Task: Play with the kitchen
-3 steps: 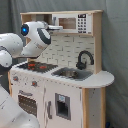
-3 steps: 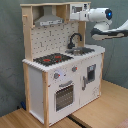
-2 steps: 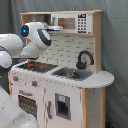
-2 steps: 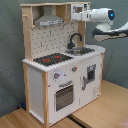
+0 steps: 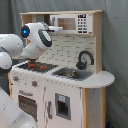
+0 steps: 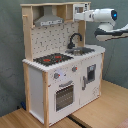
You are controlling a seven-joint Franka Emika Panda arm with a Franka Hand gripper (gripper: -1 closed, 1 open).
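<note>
White arm [image 6: 102, 15] — gripper [image 6: 79, 16] indistinct

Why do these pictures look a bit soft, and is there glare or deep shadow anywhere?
In the first exterior view the arm close to the camera looks blurry, and the kitchen is evenly lit. In the second exterior view the light is flat too, with mild shadow under the grey hood and no strong glare on the stovetop.

Arm [image 6: 102, 15]: white, extended level at kitchen [image 6: 60, 75] microwave height; gripper [image 6: 76, 16] end at microwave front; finger state indiscernible.
</note>
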